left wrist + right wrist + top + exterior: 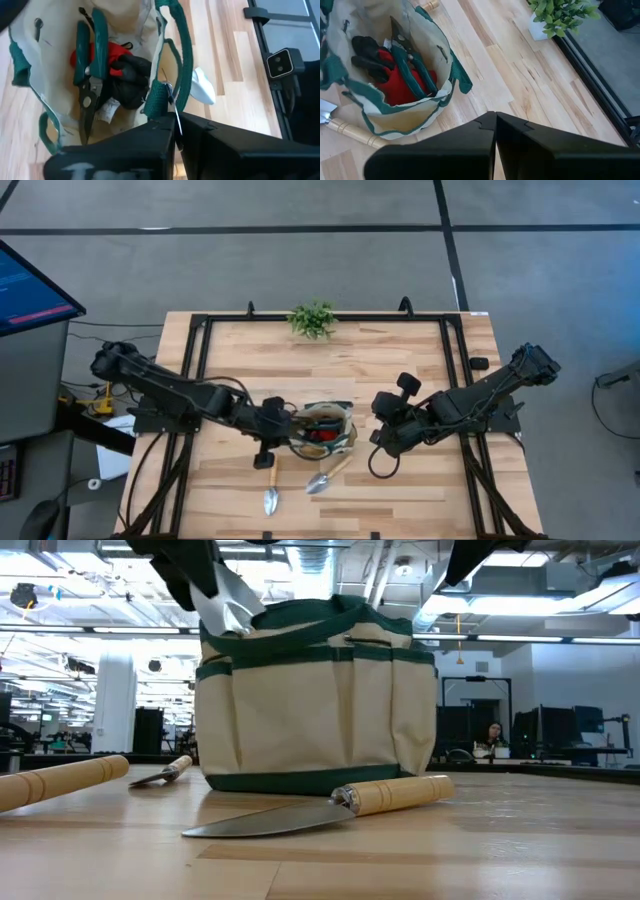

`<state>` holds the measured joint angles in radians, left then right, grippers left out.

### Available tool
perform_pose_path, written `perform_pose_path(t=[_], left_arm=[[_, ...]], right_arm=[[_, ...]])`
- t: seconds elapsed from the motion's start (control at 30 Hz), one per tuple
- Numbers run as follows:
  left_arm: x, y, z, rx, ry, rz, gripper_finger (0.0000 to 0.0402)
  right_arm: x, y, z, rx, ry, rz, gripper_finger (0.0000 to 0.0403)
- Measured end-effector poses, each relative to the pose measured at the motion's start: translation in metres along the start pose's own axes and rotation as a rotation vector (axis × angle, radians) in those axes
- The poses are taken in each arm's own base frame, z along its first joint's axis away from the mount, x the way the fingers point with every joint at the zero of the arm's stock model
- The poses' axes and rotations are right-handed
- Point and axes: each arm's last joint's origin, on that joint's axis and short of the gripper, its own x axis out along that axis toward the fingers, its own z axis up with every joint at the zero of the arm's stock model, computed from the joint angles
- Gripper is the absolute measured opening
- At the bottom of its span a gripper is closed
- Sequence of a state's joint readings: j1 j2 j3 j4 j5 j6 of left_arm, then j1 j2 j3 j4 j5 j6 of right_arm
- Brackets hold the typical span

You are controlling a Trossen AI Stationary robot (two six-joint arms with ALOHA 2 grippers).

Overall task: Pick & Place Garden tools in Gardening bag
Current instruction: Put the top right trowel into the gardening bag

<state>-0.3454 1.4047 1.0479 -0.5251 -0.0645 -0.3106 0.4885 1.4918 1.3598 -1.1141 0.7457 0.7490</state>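
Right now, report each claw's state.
Left claw: closed, by the tan fabric bag's green handle; grip unclear.
Right claw: closed, empty.

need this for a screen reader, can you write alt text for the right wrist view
A tan bag with green trim sits open on a wooden table, holding green-handled shears and a red-and-black item. A trowel lies beside it, a plant stands at the table edge, and the right gripper is shut in the foreground.
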Motion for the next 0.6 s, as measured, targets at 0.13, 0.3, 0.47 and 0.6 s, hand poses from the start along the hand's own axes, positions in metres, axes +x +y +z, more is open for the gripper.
perform_pose_path(t=[0.13, 0.3, 0.47, 0.6], left_arm=[[0.011, -0.001, 0.0, 0.017, 0.016, 0.006, 0.0002], [0.014, -0.002, 0.003, 0.018, -0.017, -0.001, 0.0002], [0.013, -0.003, 0.007, 0.043, -0.056, -0.002, 0.0002], [0.013, -0.002, 0.007, 0.044, -0.059, 0.01, 0.0002]], right_arm=[[0.0, 0.0, 0.0, 0.0, 0.0, 0.0, 0.0], [0.0, 0.0, 0.0, 0.0, 0.0, 0.0, 0.0], [0.0, 0.0, 0.0, 0.0, 0.0, 0.0, 0.0], [0.0, 0.0, 0.0, -0.001, -0.008, -0.009, 0.0]])
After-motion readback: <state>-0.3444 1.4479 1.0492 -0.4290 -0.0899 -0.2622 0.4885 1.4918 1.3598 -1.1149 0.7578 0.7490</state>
